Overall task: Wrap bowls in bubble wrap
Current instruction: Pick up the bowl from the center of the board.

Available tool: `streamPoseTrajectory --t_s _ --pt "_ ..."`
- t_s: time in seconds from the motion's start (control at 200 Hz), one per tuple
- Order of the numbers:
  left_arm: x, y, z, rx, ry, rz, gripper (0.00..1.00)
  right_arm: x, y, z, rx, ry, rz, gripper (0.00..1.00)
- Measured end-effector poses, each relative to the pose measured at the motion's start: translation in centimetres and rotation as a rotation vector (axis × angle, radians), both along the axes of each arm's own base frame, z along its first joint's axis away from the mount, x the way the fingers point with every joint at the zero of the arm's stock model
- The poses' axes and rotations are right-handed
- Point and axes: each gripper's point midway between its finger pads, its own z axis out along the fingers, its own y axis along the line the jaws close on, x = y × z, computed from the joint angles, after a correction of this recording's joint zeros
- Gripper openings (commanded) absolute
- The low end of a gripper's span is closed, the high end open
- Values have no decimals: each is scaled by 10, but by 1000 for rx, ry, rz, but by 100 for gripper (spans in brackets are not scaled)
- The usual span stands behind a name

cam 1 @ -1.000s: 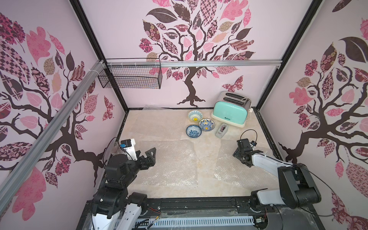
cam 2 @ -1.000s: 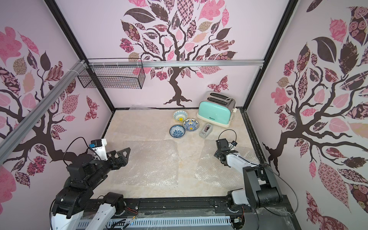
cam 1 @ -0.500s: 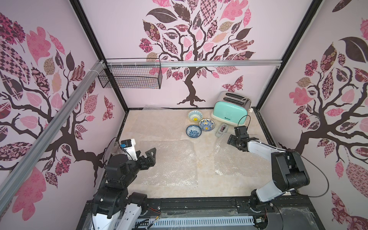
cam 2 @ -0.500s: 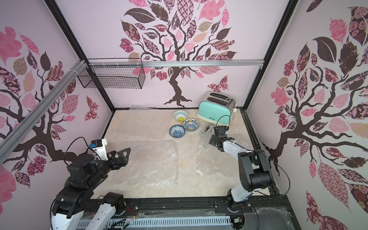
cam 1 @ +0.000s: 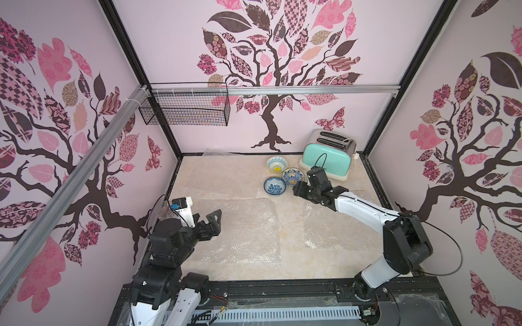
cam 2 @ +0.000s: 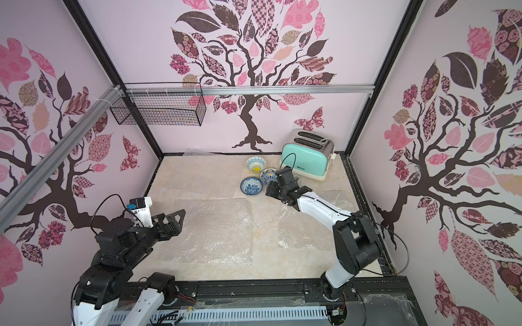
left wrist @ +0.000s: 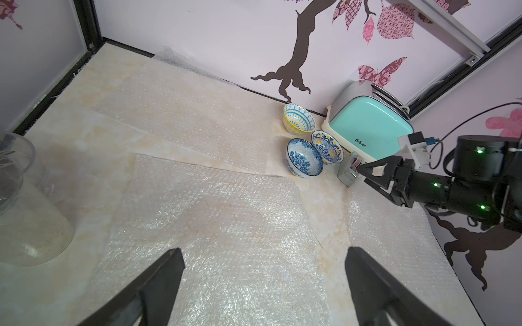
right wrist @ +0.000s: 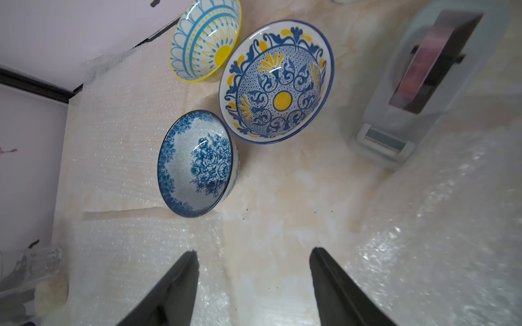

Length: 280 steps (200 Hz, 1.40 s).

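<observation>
Moved farther out, my right gripper [right wrist: 254, 249] is hovering parted, empty, beside the tape dispenser [right wrist: 409, 98], floral bowl [right wrist: 195, 163] just left.

Brand: the mint-green toaster [left wrist: 370, 121] is carrying the word "Belinee" in small dark letters
Place of the word: it is sitting low on the toaster's long green side, near the cream base, in the left wrist view
From above: the same dark mark is showing in a top view on the side of the toaster [cam 2: 306, 162], too small there for reading letter by letter
</observation>
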Motion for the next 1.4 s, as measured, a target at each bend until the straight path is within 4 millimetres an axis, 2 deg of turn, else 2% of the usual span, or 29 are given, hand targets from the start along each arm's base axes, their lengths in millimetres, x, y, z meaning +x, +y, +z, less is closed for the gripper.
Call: streamPoseTrajectory --t_s 0.2,0.33,0.48,0.595,0.655,0.86,0.965,1.015,1.231,1.401 --pt "0 0 0 1 0 2 95 19 22 -26 84 100 -51 65" --pt "0 1 0 2 0 4 95 30 41 -33 114 121 -53 64" --pt "0 1 0 2 0 4 95 41 54 -40 140 143 -63 58" --pt "0 1 0 2 0 4 95 50 58 -50 140 156 -80 57" --pt "0 1 0 2 0 4 95 52 59 -57 140 170 -92 51" --pt "0 1 0 3 1 7 95 56 60 -79 124 210 -115 43" --pt "0 1 0 3 1 6 95 56 62 -81 122 213 -112 40" --pt "0 1 0 3 0 6 95 56 63 -81 122 214 -112 34" --pt "1 1 0 3 1 6 95 56 63 -80 122 214 -111 16" --pt "1 1 -2 4 4 5 95 51 64 -83 110 231 -107 9"
